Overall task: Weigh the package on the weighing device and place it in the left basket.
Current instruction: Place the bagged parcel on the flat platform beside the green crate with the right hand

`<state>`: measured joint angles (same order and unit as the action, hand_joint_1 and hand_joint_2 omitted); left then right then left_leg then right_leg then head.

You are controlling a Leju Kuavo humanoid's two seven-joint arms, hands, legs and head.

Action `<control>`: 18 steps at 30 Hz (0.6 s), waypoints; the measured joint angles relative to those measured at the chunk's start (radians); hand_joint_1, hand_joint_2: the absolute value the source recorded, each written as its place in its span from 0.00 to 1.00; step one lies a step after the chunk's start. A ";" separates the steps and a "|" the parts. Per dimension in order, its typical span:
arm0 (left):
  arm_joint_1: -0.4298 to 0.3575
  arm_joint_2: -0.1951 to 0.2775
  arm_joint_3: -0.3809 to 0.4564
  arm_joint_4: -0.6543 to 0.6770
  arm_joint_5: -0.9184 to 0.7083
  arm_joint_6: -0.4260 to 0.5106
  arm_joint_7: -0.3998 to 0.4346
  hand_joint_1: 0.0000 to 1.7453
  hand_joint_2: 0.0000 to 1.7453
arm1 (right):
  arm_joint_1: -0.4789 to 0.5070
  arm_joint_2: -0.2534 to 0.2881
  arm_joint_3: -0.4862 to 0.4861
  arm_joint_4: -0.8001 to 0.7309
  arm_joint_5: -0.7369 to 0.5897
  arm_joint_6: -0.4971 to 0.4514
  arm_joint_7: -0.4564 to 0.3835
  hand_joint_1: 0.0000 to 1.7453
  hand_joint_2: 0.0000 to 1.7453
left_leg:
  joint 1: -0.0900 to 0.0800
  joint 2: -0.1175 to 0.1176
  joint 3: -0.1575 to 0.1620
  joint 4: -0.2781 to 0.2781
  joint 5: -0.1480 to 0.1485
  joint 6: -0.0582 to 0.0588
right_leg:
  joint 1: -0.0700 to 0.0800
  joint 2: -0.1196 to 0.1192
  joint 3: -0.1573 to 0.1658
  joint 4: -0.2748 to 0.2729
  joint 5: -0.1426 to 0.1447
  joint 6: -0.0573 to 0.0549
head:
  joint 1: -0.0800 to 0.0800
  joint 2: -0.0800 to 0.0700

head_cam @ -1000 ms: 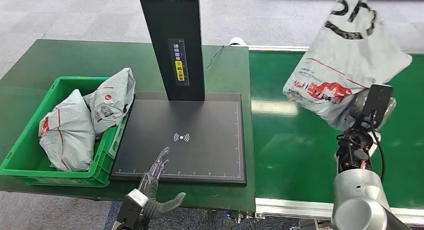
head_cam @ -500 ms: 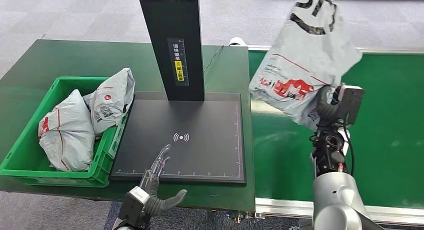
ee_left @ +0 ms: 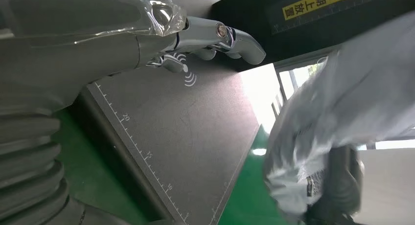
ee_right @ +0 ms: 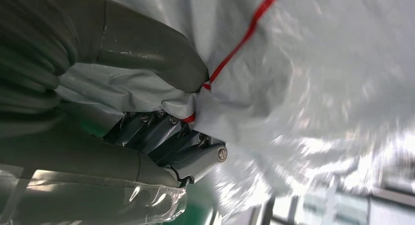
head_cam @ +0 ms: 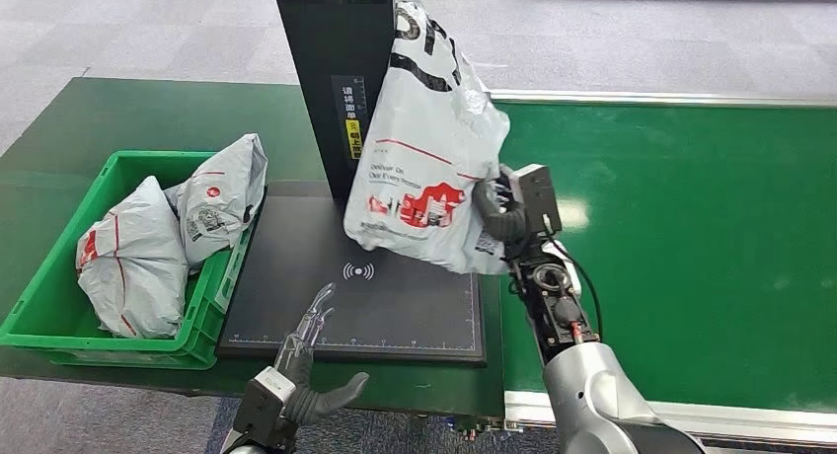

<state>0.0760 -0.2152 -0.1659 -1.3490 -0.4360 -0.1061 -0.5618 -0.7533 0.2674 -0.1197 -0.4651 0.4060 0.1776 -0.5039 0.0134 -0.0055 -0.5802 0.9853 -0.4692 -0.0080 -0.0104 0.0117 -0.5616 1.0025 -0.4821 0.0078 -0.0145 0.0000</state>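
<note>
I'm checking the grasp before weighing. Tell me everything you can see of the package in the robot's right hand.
The package is a crinkled grey plastic mailer bag with thin red lines, a red-and-white logo, small black text and bold black lettering near its top. It hangs upright in the air above the black scale platform, in front of the dark column. The right hand grips its lower right edge, thumb and fingers bunching the film.

Green table [head_cam: 118,118] on the left, green conveyor belt [head_cam: 691,227] with a pale metal edge on the right. Grey carpet-tile floor [head_cam: 148,30] behind both. Two grey mailer bags [head_cam: 133,262] already lie in the bin. Thin dark cable [head_cam: 422,109], probably, across the table's back.
</note>
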 joint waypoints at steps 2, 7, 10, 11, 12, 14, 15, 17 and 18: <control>0.001 0.000 0.001 -0.001 0.000 0.000 0.000 0.00 1.00 | 0.002 0.007 0.013 0.005 0.001 0.016 0.007 1.00 1.00 | 0.000 0.000 0.000 0.000 0.000 0.000 | 0.000 0.000 0.000 0.000 0.000 0.000 | 0.000 0.000; 0.030 0.001 0.008 -0.022 0.007 0.002 0.001 0.00 1.00 | 0.062 0.080 0.270 0.054 -0.049 0.131 0.093 1.00 1.00 | 0.000 0.000 0.000 0.000 0.000 0.000 | 0.000 0.000 0.000 0.000 -0.001 0.000 | 0.000 0.000; 0.040 0.001 0.012 -0.029 0.008 0.001 0.001 0.00 1.00 | 0.082 0.083 0.354 0.062 -0.086 0.120 0.113 1.00 1.00 | 0.000 0.000 0.000 0.000 0.000 0.000 | 0.000 0.000 0.000 0.000 -0.001 0.000 | 0.000 0.000; 0.042 0.001 0.014 -0.029 0.008 0.001 0.001 0.00 1.00 | 0.086 0.083 0.374 0.065 -0.095 0.117 0.117 0.76 1.00 | 0.000 0.000 0.000 0.000 0.000 0.000 | 0.000 0.000 0.000 0.000 -0.001 0.000 | 0.000 0.000; 0.043 0.001 0.015 -0.029 0.008 0.000 0.001 0.00 1.00 | 0.090 0.083 0.391 0.067 -0.103 0.114 0.120 0.51 1.00 | 0.000 0.000 0.000 0.000 0.000 0.000 | 0.000 0.000 0.000 0.000 -0.001 0.000 | 0.000 0.000; 0.045 0.001 0.017 -0.029 0.009 0.000 0.001 0.00 1.00 | 0.095 0.081 0.419 0.071 -0.112 0.100 0.125 0.01 1.00 | 0.000 0.000 0.000 0.000 0.000 0.000 | 0.000 0.000 0.000 0.000 -0.001 0.000 | 0.000 0.000; 0.045 0.001 0.018 -0.029 0.010 0.000 0.001 0.00 1.00 | 0.098 0.080 0.430 0.072 -0.113 0.088 0.125 0.00 1.00 | 0.000 0.000 0.000 0.000 0.000 0.000 | 0.000 0.000 0.000 0.000 -0.001 0.000 | 0.000 0.000; 0.046 0.001 0.020 -0.029 0.013 0.000 0.002 0.00 1.00 | 0.102 0.077 0.448 0.073 -0.118 0.050 0.119 0.00 1.00 | 0.000 0.000 0.000 0.000 0.000 0.000 | 0.000 0.000 0.000 0.000 -0.001 0.000 | 0.000 0.000; 0.047 0.001 0.021 -0.030 0.015 0.000 0.002 0.00 1.00 | 0.103 0.076 0.455 0.073 -0.122 0.027 0.113 0.00 1.00 | 0.000 0.000 0.000 0.000 0.000 0.000 | 0.000 0.000 0.000 0.000 -0.001 0.000 | 0.000 0.000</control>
<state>0.1227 -0.2144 -0.1451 -1.3788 -0.4214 -0.1064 -0.5601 -0.6503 0.3430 0.3350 -0.3923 0.2844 0.2048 -0.3911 0.0133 -0.0058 -0.5804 0.9853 -0.4693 -0.0082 -0.0105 0.0115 -0.5619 1.0024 -0.4827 0.0079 -0.0142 0.0000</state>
